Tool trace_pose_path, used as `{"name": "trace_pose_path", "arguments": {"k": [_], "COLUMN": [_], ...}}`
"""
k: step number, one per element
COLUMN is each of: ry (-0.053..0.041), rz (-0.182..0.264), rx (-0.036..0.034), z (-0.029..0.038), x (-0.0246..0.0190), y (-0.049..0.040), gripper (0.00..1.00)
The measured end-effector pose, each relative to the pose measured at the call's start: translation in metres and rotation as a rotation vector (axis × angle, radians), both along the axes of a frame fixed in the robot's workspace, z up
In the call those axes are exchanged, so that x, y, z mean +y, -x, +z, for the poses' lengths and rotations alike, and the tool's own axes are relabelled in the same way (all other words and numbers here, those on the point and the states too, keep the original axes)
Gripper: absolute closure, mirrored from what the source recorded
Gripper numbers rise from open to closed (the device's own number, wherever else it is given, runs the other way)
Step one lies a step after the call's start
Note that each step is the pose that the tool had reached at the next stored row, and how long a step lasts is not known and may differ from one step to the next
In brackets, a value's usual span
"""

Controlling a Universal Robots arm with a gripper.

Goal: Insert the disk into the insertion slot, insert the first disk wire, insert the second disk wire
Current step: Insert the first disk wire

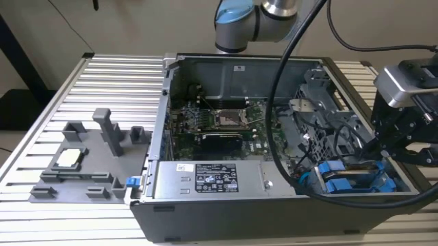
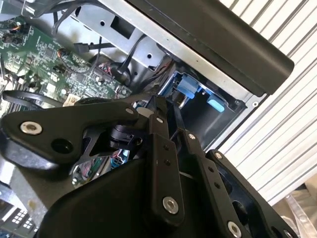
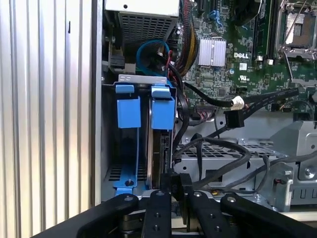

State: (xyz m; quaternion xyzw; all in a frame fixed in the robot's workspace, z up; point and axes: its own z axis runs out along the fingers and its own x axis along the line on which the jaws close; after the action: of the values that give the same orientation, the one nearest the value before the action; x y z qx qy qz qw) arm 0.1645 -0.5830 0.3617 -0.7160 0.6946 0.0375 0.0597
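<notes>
Tool (image 3: 176, 186) sits just beside the upright disk's (image 3: 158, 144) end.

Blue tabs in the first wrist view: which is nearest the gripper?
The blue tab beside the black cables, ahead of the gripper; the other is by the case wall.

looks onto a plain beige wall (image 1: 137, 25), with a ribbed silver table (image 1: 110, 77) spreading below and a dark slanted post (image 1: 20, 61) at the exterior view's left.
</notes>
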Motion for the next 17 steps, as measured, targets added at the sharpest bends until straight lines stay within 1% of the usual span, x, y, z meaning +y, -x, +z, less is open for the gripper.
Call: {"name": "trace_pose_path", "arguments": {"k": [5,12,17], "ry": [-0.0005,-0.0001,0.0001], "rz": [0.000,0.000,-0.005], "rx": [0.0003,0.0018,0.0019], "z": [-0.0012,-0.0081,-0.0113], "x": [0.0000,-0.0004,-0.0005], "y": [-0.0006,-0.0021,-0.0021], "gripper": [0.81,0.81,0.81]}}
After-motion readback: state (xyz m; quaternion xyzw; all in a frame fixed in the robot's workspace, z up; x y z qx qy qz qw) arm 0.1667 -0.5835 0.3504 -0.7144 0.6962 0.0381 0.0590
